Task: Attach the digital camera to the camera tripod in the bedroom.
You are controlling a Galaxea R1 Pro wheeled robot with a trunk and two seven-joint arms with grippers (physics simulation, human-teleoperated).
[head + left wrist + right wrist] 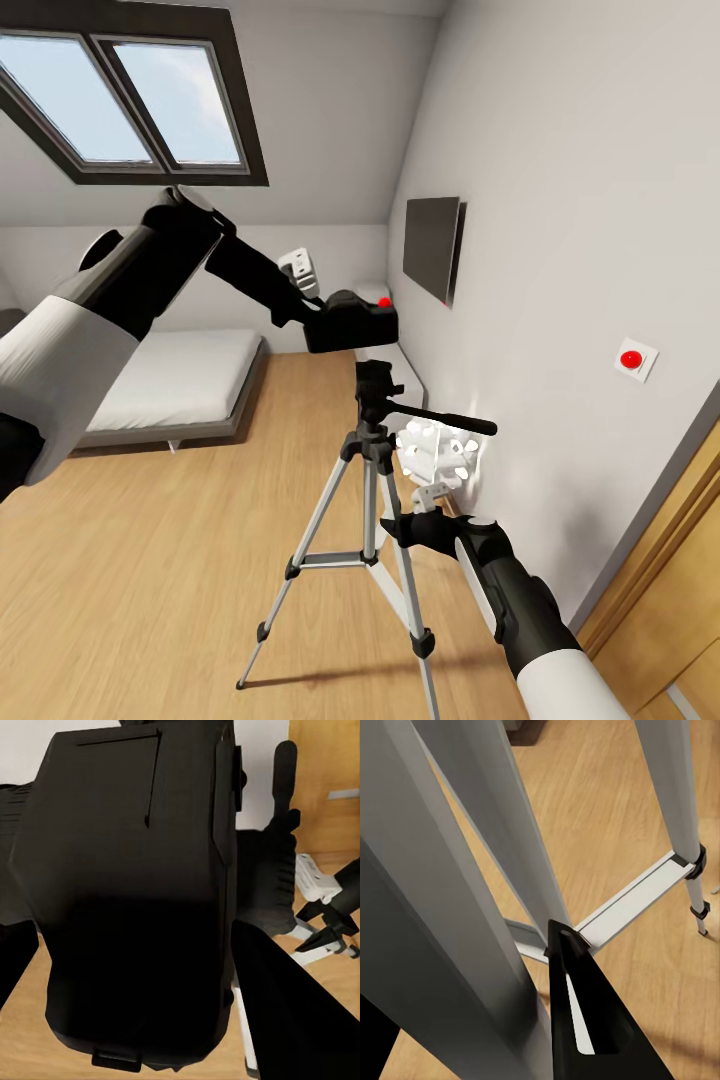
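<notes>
My left gripper (pixel 322 318) is shut on the digital camera (pixel 355 325), a black body with a red button on top. It holds the camera just over the black head (pixel 375 385) of the camera tripod (pixel 372 500), almost touching it. In the left wrist view the camera (pixel 135 907) takes up most of the picture, with the tripod head (pixel 266 881) behind it. My right gripper (pixel 400 478) is partway down the silver legs, below the pan handle (pixel 445 420). In the right wrist view one black finger (pixel 585 1020) lies against a leg (pixel 450 907), closed on it.
This is the bedroom, with a low white bed (pixel 170 385) at the back left under a double skylight (pixel 130 100). A flat black screen (pixel 432 247) and a red wall button (pixel 634 359) hang on the right wall. A wooden door (pixel 670 590) stands at the lower right. Open wood floor (pixel 150 560) lies left of the tripod.
</notes>
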